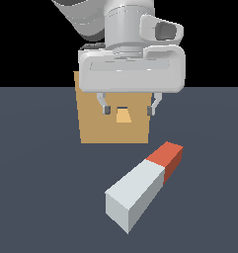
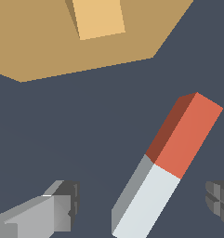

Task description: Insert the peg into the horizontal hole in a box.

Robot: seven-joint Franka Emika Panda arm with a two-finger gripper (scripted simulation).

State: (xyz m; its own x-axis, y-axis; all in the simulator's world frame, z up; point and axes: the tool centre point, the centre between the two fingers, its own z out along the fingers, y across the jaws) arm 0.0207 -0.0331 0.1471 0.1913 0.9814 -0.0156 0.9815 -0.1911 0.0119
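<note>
While the scene holds only a few things, each comes as a single item: one peg, one box with one hole, and one gripper on one arm. The peg lies flat on the dark worktop, near the camera and toward the exterior view's right, well apart from the box. Its pale grey-white end points to the near side and its red-orange end points away, slanting to the exterior view's right rather than straight at the hole. The box stands farther back, its tan face turned to the camera, with the small square hole in the middle of that face.

Nothing lies between the peg and the box. In the exterior view the arm's pale body covers the upper part of the box, and the two fingers hang in front of its face on either side of the hole.

The arm reaches straight down from above. The gripper is spread wide and holds nothing; in the wrist view one finger shows on each side of the peg, apart from it.
</note>
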